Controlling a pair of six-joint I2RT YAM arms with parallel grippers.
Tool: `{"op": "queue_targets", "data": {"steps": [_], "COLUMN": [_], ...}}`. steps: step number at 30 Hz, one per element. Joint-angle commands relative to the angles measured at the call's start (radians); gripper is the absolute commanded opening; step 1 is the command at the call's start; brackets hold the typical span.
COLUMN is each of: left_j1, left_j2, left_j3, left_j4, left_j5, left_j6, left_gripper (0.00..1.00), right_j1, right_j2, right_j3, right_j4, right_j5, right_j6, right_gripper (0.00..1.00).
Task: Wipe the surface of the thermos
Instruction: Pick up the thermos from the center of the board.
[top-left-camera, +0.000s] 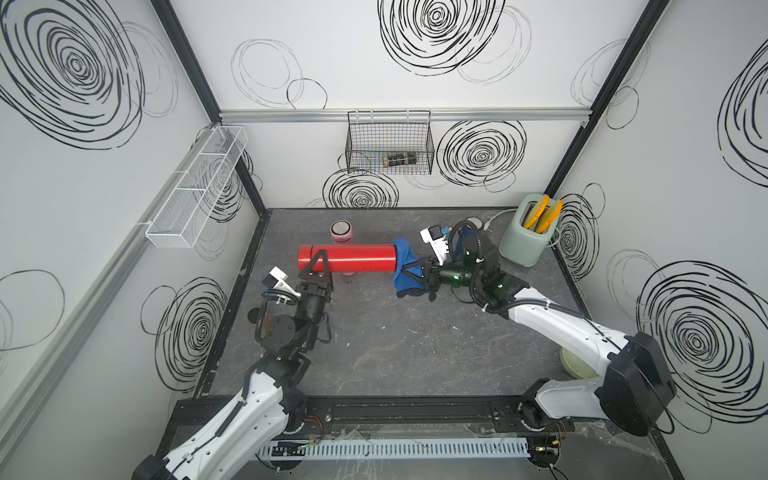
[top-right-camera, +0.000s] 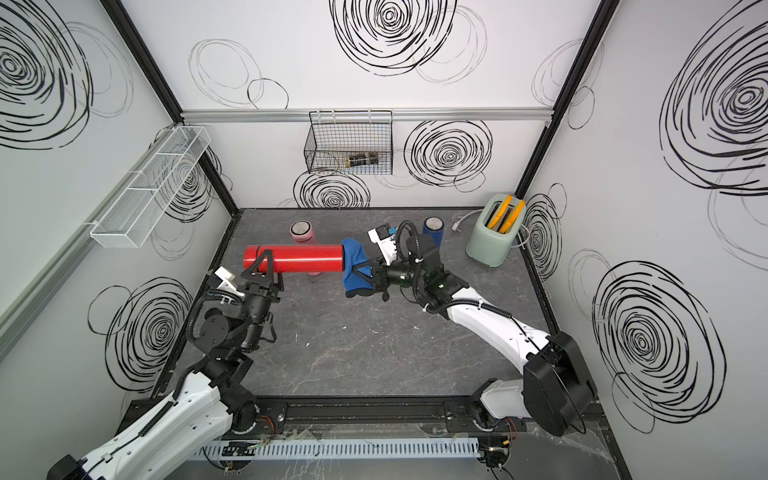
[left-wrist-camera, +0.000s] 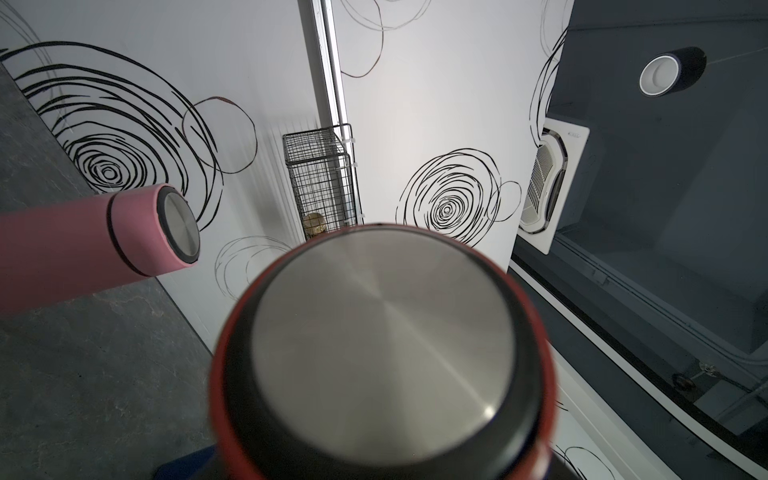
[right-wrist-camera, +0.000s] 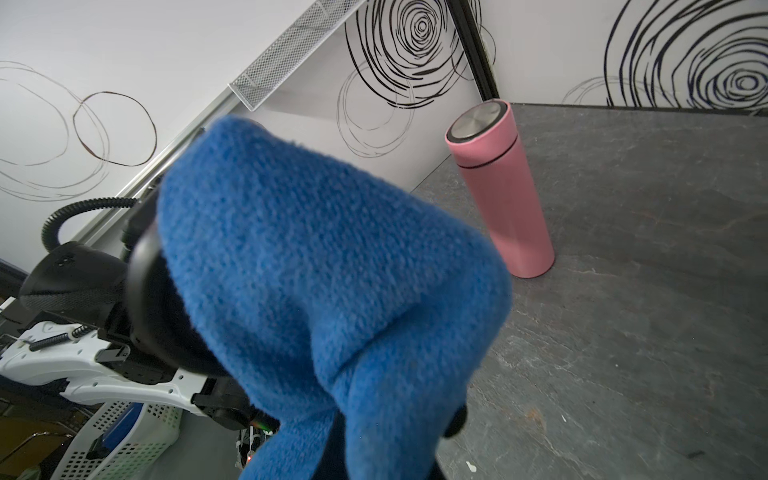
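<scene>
Closest to my right wrist lens is the blue cloth (right-wrist-camera: 332, 270), a fuzzy fold that fills most of that view. In both top views I see it draped over the right end of the red thermos (top-left-camera: 353, 257). The right fingers (top-left-camera: 420, 272) are pinched together on it from the right side, and its lower part hangs below the thermos.

The left fingers (top-left-camera: 309, 264) are clamped on the red thermos near its left end. The upper finger lies across the top of the body and the other is hidden under it. They carry it clear of the bench (top-left-camera: 395, 345). It lies level in the air, roughly parallel to the far edge, over the far half of the bench and nearer the left edge than the right. From my left wrist camera I look straight at its round brushed-steel end, ringed in black and red.

Behind it a pink thermos (top-left-camera: 341, 232) stands upright near the far edge, and the red thermos crosses in front of its lower part in both top views. A blue thermos (top-right-camera: 433, 230) also stands upright near the far edge, just behind the right arm's wrist. A pale green toaster (top-left-camera: 521, 239) with orange pieces in its slots sits in the far right corner. On the back wall hangs a black wire basket (top-left-camera: 390, 143) holding a small item I cannot identify.
</scene>
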Motion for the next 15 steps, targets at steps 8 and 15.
{"op": "queue_targets", "data": {"steps": [8,15], "left_j1": [0.003,0.003], "left_j2": [-0.023,-0.003], "left_j3": [0.015,0.011], "left_j4": [0.123,0.123], "left_j5": [0.009,0.017], "left_j6": [-0.018,-0.004], "left_gripper": [0.00,0.00], "right_j1": [-0.005,0.002], "right_j2": [0.032,-0.050], "right_j3": [0.013,0.067], "right_j4": [0.041,0.011], "right_j5": [-0.049,-0.075], "right_j6": [0.020,0.016], "right_gripper": [0.00,0.00]}}
